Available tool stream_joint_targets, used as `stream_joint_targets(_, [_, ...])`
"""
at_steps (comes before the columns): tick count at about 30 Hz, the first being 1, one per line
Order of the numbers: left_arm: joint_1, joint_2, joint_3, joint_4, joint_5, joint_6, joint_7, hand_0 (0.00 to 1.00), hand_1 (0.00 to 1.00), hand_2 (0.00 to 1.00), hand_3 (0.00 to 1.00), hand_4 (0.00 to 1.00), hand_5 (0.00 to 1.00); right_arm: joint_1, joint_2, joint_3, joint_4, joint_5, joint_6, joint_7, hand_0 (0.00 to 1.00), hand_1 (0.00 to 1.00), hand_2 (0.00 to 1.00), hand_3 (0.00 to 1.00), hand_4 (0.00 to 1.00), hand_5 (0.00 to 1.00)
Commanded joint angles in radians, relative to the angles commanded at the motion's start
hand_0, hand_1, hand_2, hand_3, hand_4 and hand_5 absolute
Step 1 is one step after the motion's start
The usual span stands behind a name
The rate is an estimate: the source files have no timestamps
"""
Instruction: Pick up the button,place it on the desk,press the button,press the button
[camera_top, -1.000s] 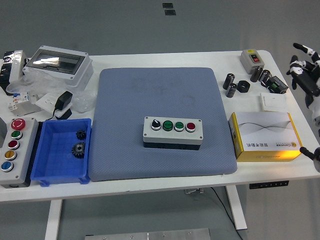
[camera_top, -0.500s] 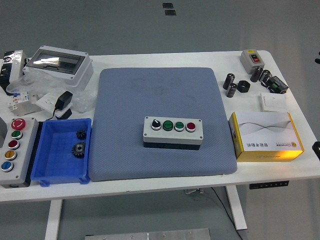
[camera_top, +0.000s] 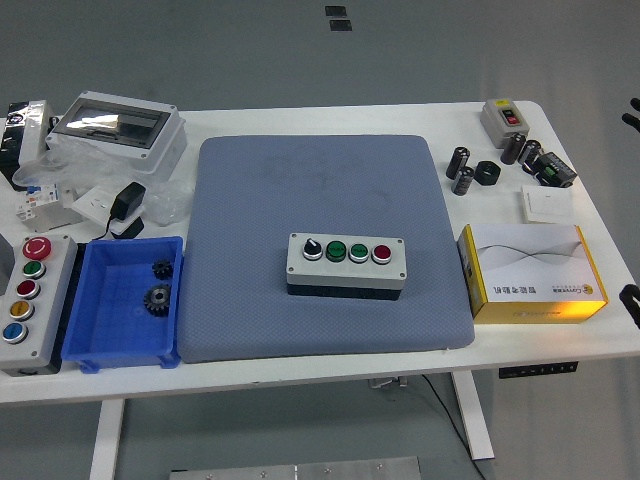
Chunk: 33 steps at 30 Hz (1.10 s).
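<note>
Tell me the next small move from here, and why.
Probably bring the right robot hand back in over the table toward the button box. The box sits flat on the blue mat with nothing touching it, and only dark tips of that hand show at the right edge, so no press can start yet.

on the blue mat (camera_top: 320, 190) sits one button box (camera_top: 346, 264) carrying one black knob, two green buttons and one red. left of the mat: one blue bin (camera_top: 125, 303) holding two gears (camera_top: 157, 285), and one five-button box (camera_top: 30, 300). right of the mat: one yellow-and-white carton (camera_top: 530, 272).
</note>
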<state>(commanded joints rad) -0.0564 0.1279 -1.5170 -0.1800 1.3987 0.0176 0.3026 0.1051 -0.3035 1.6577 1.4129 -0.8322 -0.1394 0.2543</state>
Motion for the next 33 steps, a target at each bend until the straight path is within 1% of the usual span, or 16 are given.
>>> stream_joint_targets(1, [-0.002,0.0,-0.001,0.0,0.001,0.0,0.0,0.671,0.632,0.571,0.595,0.638,0.241,0.0,0.0,0.001,-0.001,0.0,0.0,0.0,0.653,0.661,0.691,0.68,0.571,0.291])
stream_joint_targets(4, [-0.012,0.002,-0.006,0.0,0.021,-0.005,0.0,0.671,0.632,0.571,0.595,0.638,0.241,-0.002,-0.001,0.015,0.005,-0.001,-0.001,0.001,0.653,0.661,0.691,0.68,0.571,0.291])
stream_joint_targets(8, [-0.03,0.015,-0.019,0.0,0.06,-0.014,-0.001,0.671,0.632,0.572,0.596,0.638,0.241,-0.012,-0.002,0.039,0.02,-0.003,-0.002,0.005,0.662,0.663,0.698,0.679,0.584,0.3])
stream_joint_targets(11, [-0.025,0.02,-0.022,0.0,0.064,-0.012,0.002,0.671,0.632,0.572,0.596,0.638,0.241,-0.008,-0.009,0.034,0.021,-0.009,-0.002,0.006,0.662,0.663,0.698,0.679,0.584,0.3])
stream_joint_targets(20, [0.001,0.005,-0.029,-0.001,0.055,-0.004,0.02,0.671,0.632,0.573,0.596,0.638,0.241,0.015,-0.008,-0.007,-0.006,-0.019,0.003,0.003,0.66,0.662,0.699,0.679,0.586,0.314])
stream_joint_targets(28, [0.01,0.007,-0.035,-0.008,0.045,0.005,0.035,0.671,0.632,0.573,0.596,0.638,0.241,0.058,-0.002,-0.056,-0.036,-0.014,0.013,0.003,0.666,0.664,0.701,0.679,0.589,0.318])
stream_joint_targets(33, [0.016,0.001,-0.031,-0.011,0.032,0.01,0.041,0.671,0.632,0.573,0.596,0.638,0.241,0.069,0.005,-0.078,-0.047,-0.009,0.02,0.001,0.671,0.665,0.703,0.685,0.591,0.322])
